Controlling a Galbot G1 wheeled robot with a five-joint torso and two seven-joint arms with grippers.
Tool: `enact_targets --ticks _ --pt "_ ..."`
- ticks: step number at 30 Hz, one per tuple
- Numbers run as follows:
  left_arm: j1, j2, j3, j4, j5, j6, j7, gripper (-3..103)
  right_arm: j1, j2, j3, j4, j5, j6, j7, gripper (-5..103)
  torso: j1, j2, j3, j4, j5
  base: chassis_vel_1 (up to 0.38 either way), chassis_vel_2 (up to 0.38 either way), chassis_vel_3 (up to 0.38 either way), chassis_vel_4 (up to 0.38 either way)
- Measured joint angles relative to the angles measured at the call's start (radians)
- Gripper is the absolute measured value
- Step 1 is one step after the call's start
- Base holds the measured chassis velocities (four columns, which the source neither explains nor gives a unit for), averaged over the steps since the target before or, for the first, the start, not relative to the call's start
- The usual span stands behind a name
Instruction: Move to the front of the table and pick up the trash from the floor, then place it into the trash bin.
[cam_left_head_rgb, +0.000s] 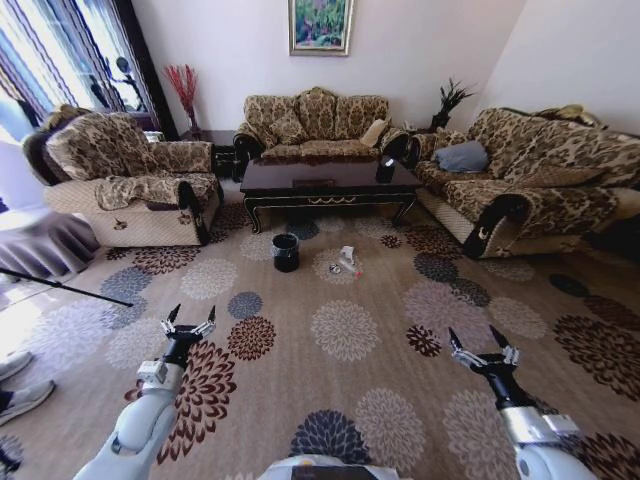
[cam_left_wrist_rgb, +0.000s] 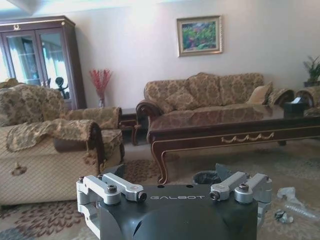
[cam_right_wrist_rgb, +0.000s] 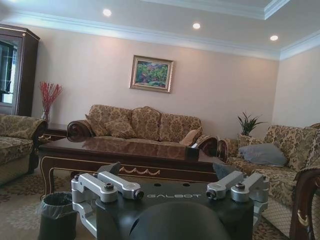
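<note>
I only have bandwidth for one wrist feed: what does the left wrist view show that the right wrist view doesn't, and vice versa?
Left wrist view only: the crumpled white and clear plastic trash on the patterned carpet.

Right wrist view only: a grey cushion on the side sofa.

Both: the glossy dark wood table, the small black trash bin, the framed painting, and each arm's own open gripper, left and right.
</note>
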Motion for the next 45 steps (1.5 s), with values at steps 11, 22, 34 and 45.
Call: enact_targets --ticks 11,22,34,45 --pt "-0.008 -0.006 0.009 -0.020 0.003 0.089 -0.051 100 0.007 -0.003 -0.004 0.006 0.004 -0.015 0.013 100 -0.026 -0.055 -0.029 0.0000 0.0001 0.000 0.000 0.000 0.000" --pt "-0.005 0.001 0.007 -0.012 0.021 0.067 -0.043 100 0.003 0.009 -0.004 -0.001 0.002 0.002 0.008 100 -0.051 -0.111 -0.061 0.0000 0.0000 0.000 0.000 0.000 0.000" --pt "0.014 0.042 0.031 -0.027 0.006 0.071 0.061 100 -0.016 0.011 0.003 0.005 -0.002 0.011 -0.006 100 -0.080 -0.178 -0.099 0.0000 0.0000 0.000 0.000 0.000 0.000" --pt "0.021 0.064 0.048 -0.031 0.027 0.063 0.087 100 -0.014 0.009 0.000 -0.008 -0.031 0.006 -0.006 100 -0.102 -0.230 -0.128 0.0000 0.0000 0.000 0.000 0.000 0.000"
